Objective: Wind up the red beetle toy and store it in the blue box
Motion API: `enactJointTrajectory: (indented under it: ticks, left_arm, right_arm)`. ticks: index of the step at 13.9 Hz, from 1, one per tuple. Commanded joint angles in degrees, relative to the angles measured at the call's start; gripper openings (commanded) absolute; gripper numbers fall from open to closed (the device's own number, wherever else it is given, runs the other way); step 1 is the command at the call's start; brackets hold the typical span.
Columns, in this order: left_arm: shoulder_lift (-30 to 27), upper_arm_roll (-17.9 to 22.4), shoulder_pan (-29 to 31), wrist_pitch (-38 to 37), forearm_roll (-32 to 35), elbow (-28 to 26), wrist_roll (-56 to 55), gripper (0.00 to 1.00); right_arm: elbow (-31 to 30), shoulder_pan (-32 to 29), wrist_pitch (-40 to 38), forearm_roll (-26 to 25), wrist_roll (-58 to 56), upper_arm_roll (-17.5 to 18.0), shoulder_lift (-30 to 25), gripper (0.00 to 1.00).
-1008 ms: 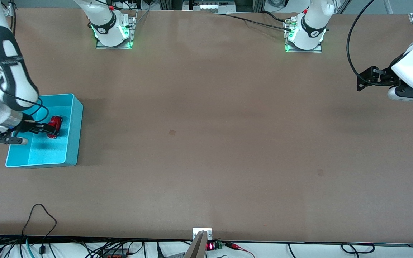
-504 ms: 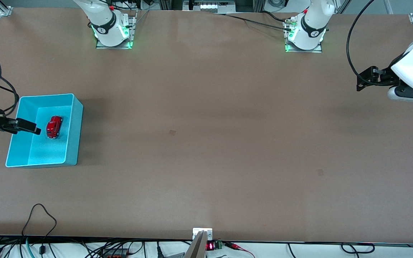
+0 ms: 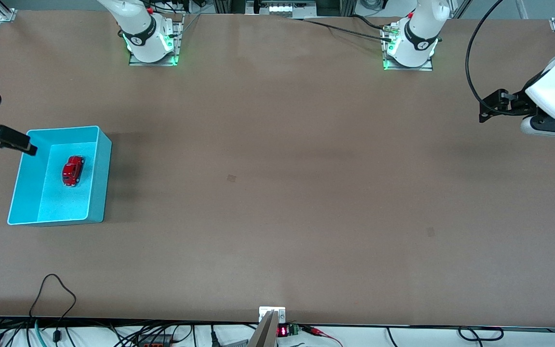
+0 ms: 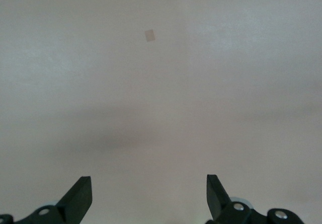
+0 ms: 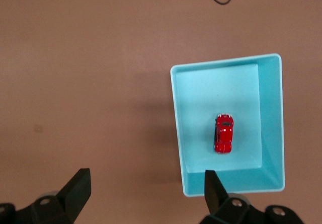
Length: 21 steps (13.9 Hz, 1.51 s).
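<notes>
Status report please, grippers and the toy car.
Right gripper open, empty, over the blue box corner. Left gripper open, waiting. Red beetle toy in box. Nothing in the way.

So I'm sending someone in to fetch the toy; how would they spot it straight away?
Go to the right arm's end of the table, where a blue box stands with no lid. The toy sits on the box's floor: a small glossy red car with a rounded beetle body. It is the only thing in the box, and neither gripper holds it.
</notes>
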Motion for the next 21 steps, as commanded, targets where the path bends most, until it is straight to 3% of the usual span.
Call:
enactJointTrajectory:
  ticks: [1, 5, 11, 14, 21]
  left_arm:
    - [0.2, -0.1, 0.0, -0.4, -0.2, 0.7, 0.4, 1.0]
    - [0.2, -0.1, 0.0, -0.4, -0.2, 0.7, 0.4, 1.0]
    - [0.2, -0.1, 0.0, -0.6, -0.2, 0.7, 0.4, 1.0]
    - [0.2, -0.2, 0.0, -0.7, -0.2, 0.7, 0.4, 1.0]
    - [0.1, -0.1, 0.0, -0.7, -0.2, 0.7, 0.4, 1.0]
  right_arm:
    - [-5.7, 0.0, 0.0, -0.8, 1.6, -0.3, -3.1, 1.0]
    - [-14.9, 0.2, 4.4, -3.0, 1.3, -0.2, -9.7, 1.0]
    - [-23.4, 0.9, 8.6, -5.0, 1.6, 0.2, -16.4, 1.0]
    - [-22.0, 0.9, 4.1, -4.9, 0.7, 0.4, -16.3, 1.0]
    - [-21.8, 0.7, 4.1, -4.4, 0.6, 0.3, -16.4, 1.0]
